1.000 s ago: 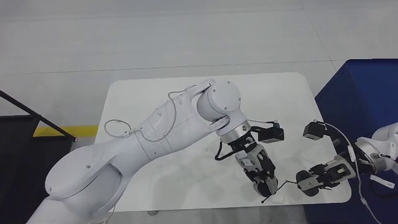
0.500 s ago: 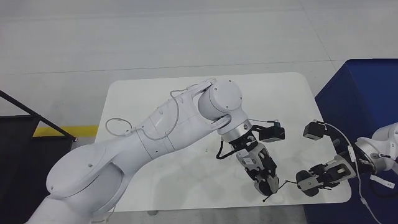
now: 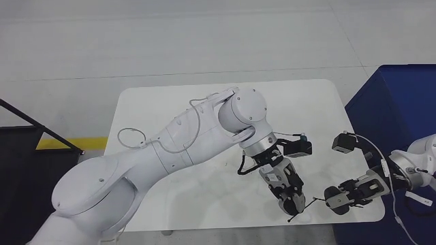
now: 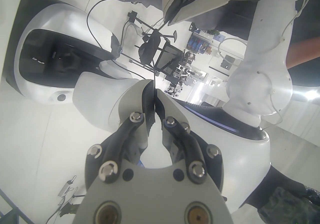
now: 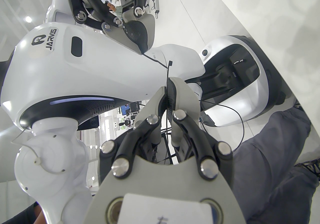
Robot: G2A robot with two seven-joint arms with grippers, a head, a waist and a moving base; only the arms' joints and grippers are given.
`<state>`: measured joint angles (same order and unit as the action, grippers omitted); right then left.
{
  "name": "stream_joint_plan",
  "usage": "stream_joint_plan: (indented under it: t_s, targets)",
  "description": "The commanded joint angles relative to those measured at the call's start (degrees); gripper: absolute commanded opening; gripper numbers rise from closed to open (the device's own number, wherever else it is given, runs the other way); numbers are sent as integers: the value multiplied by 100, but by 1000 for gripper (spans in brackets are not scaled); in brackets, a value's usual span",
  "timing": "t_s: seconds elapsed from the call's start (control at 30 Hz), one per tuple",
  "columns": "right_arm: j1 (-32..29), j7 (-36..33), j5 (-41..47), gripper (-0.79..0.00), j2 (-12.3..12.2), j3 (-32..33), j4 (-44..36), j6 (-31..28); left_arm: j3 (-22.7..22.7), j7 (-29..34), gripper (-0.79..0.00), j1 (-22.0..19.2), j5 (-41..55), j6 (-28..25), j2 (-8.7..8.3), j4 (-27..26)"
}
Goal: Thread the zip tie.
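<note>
Left gripper [image 4: 153,94]: closed together on the thin black strap of the zip tie [image 5: 155,60], above the table [image 3: 306,109], close to the table's edge nearest the robot. The jaws meet with only the strap between them.
Right gripper [image 5: 168,89]: also clamped on the zip tie, above the same near edge of the table, at the corner where the blue box [image 3: 395,122] stands beside the table.
Zip tie: it hangs in the air above the table's near edge, stretched between the two grippers and touching nothing else. Its head [image 5: 170,63] stands just past the tips of the right gripper. A short end sticks out beyond the left gripper, toward the table's edge.
Threading: the strap coming from the left gripper meets the tie at the head, but I cannot tell if it passes through the slot (the head is very small in each view).
Handling: I judge the tie to be very light, thin and springy. It bends easily and will probably flick back if one side is released. The plastic looks smooth, so it may slide in the pads [image 4: 148,104] when the pull goes along the strap.
Where to hold: close under the head on one side, so that the slot does not turn. On the other side close to the tip, because a long free end would wobble and miss the slot.
Risk: a small twist of the head is probably enough to block the tip.
</note>
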<state>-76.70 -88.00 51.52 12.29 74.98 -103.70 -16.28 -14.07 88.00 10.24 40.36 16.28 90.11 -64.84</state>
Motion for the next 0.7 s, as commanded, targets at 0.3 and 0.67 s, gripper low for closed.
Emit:
stream_joint_plan:
  t_s: [0.3,0.67]
  targets:
    - [0,0,0,-785,0,0,0,0,-129,0,-785,67,-53,-28,-58,-63]
    - [0,0,0,-785,0,0,0,0,-210,0,-785,181,-167,-1,-107,-147]
